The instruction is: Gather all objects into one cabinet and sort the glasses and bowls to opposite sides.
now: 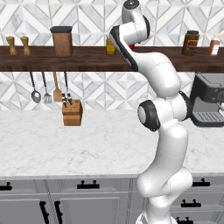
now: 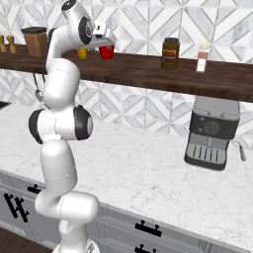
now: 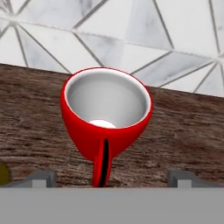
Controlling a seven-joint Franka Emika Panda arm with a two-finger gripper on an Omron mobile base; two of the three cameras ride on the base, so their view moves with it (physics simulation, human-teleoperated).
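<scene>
A bright red cup (image 3: 107, 114) with a white inside and a handle stands upright on the dark wooden shelf (image 3: 188, 131), against the tiled wall. The handle points toward my hand. My gripper (image 3: 111, 178) is open, and its two fingertips (image 3: 41, 177) stand wide on either side of the handle, just short of the cup. From the right base view, the gripper (image 2: 105, 42) hovers just above and in front of the red cup (image 2: 106, 52). In the left base view a sliver of the red cup (image 1: 132, 46) shows behind my arm. The bowls are out of view.
On the shelf (image 2: 148, 71) stand a yellow-filled jar (image 2: 82, 53) right beside the cup, a brown canister (image 1: 61, 41), two shakers (image 1: 18, 45), a dark-lidded jar (image 2: 170, 53) and a white bottle (image 2: 202, 58). A coffee machine (image 2: 212, 132) and a knife block (image 1: 72, 113) sit on the counter.
</scene>
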